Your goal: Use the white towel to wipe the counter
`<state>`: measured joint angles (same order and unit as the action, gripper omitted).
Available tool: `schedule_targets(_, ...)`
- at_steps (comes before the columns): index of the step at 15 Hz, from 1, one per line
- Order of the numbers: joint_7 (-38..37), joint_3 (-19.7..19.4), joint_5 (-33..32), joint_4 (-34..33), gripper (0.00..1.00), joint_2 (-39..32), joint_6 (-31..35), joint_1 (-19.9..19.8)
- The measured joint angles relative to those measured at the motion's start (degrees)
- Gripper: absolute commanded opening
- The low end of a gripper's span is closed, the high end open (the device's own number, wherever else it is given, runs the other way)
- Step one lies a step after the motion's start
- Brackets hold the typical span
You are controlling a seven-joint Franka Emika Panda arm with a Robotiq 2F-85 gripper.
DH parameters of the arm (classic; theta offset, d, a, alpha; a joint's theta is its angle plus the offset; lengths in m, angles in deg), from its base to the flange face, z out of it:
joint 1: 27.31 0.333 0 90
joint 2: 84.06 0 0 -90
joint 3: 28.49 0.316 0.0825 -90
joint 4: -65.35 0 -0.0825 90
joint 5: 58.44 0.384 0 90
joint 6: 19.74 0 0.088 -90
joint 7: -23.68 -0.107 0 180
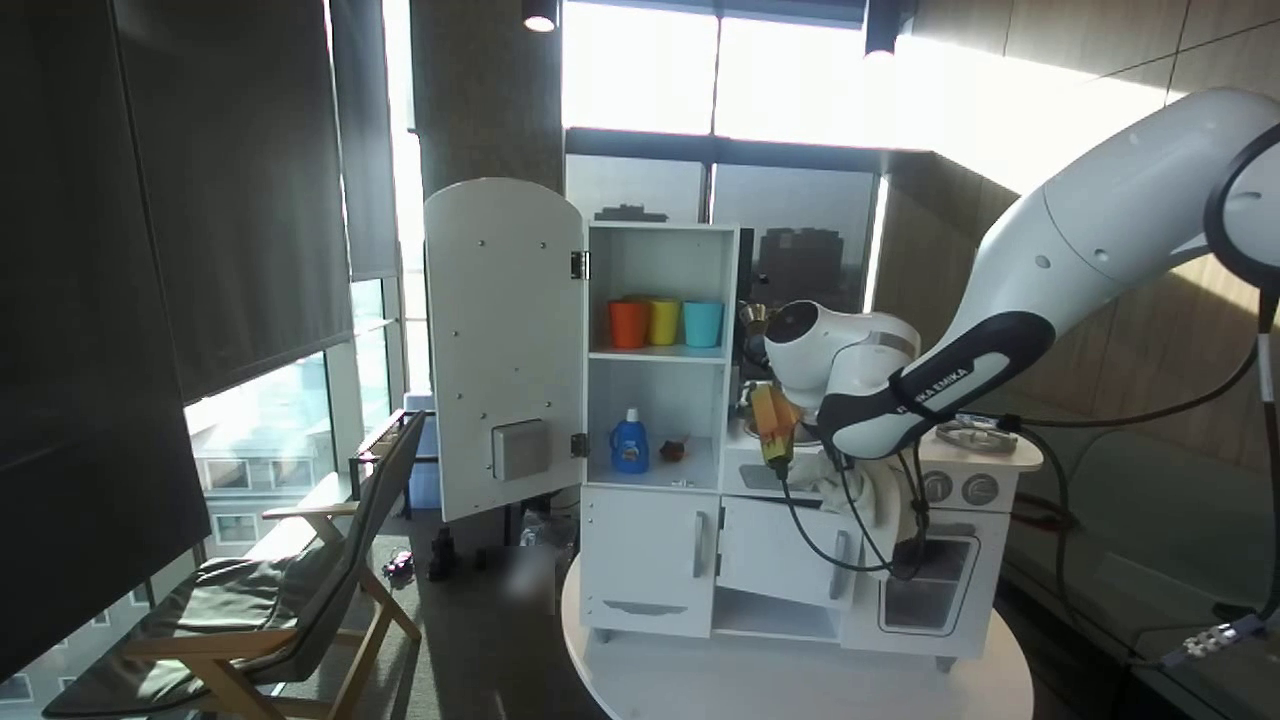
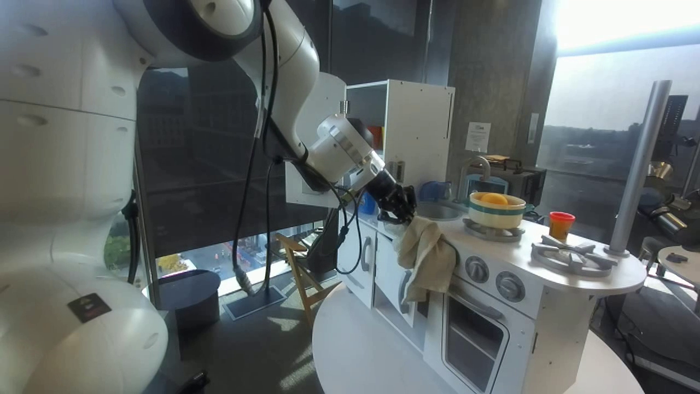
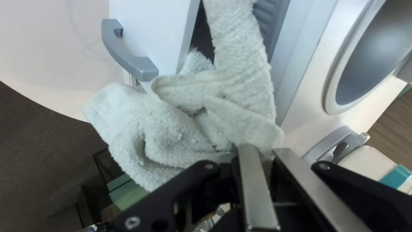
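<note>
The white towel [image 3: 180,129] is bunched and creased, and fills the middle of the wrist view. My gripper [image 3: 264,149] has its fingers close together with a fold of the towel between the tips. In an exterior view the black gripper [image 2: 402,210] is at the front edge of the toy kitchen's counter [image 2: 511,256]. There the towel [image 2: 424,260] looks beige and hangs from the fingertips down over the cabinet front. In an exterior view the towel [image 1: 832,485] shows partly behind cables, with the fingers hidden by the arm.
On the counter are a pot [image 2: 496,216] holding an orange ball, a red-lidded cup [image 2: 560,225] and a burner [image 2: 574,257]. A sink [image 2: 440,210] and faucet stand behind the gripper. The lower cabinet door [image 1: 782,545] is ajar. A blue bottle [image 1: 630,445] stands on the shelf.
</note>
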<state>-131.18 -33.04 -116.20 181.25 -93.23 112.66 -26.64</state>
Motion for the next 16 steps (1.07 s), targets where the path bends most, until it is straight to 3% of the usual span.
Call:
schedule_targets(6, 2.12, 0.50, -0.82, -2.07, 0.10, -4.52, -0.08, 0.16)
schedule_targets(16, 4.46, 5.01, -12.59, -4.89, 0.09, -5.48, 2.64, 4.46)
